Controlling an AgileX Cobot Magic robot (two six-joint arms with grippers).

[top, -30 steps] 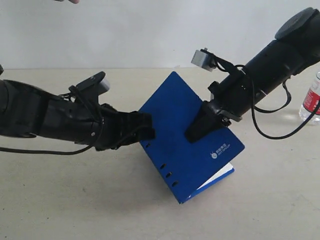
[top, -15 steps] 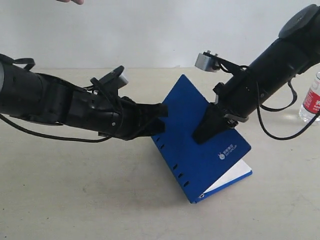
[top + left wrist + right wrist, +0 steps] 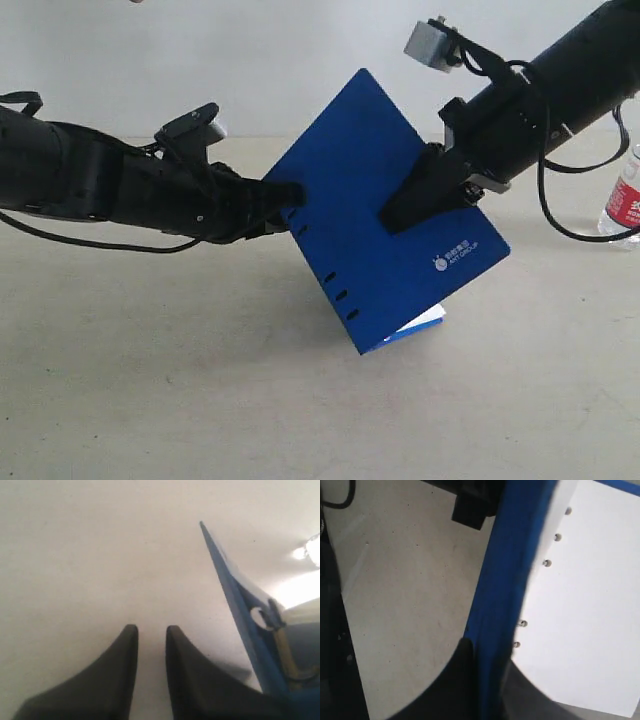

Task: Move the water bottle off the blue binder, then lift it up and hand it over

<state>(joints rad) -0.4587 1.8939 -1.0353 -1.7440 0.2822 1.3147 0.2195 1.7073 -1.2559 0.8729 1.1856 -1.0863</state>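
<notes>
In the far-off view, the blue binder (image 3: 350,190) is up in the air and tipped on one corner. The right end effector (image 3: 400,212) is pressed together on its cover. The left end effector (image 3: 285,195) has its tip at the edge with the little slots (image 3: 325,275). A white logo (image 3: 455,258) shows near the right corner, and white pages (image 3: 425,322) peek out underneath. The water bottle (image 3: 624,205) stands on the surface (image 3: 200,380) at the far right, well apart from the binder (the left wrist view also shows part of the bottle). The left wrist view shows what the far-off view cannot: the left end effector (image 3: 150,635) has its two dark fingers (image 3: 125,650) a little apart, with a thin gap and nothing pinched in it. The blue binder (image 3: 235,605) is just beside them, edge on, and a metal ring (image 3: 280,640) shows inside it. The right wrist view shows the blue binder (image 3: 510,555) cover going right in between the fingers of the right end effector (image 3: 487,660), with white pages (image 3: 585,605) with punched holes behind it. Half a second ago the binder was lower and its top corner did not reach so high; the right arm has gone up with it. The bottle has not moved.
</notes>
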